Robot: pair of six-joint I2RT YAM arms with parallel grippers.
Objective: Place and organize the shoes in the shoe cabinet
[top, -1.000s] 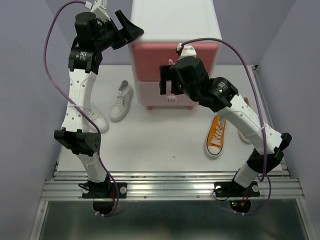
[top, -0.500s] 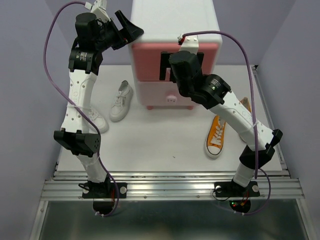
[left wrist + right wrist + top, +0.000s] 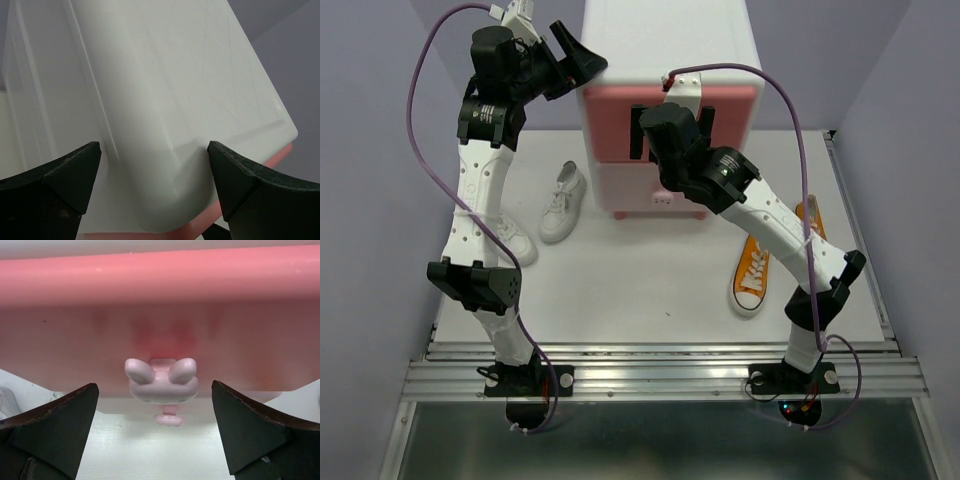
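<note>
Shoe cabinet point(image 3: 665, 45), white, pink drawers point(image 3: 610, 125), bunny knob point(image 3: 161, 382)

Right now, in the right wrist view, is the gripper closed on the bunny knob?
No, the right gripper is open: its fingers stand wide apart beside the bunny knob, not touching it.

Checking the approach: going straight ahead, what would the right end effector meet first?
Likely the pale pink bunny-shaped knob on the darker pink upper drawer front, centred in the open right end effector; depth is unclear.
</note>
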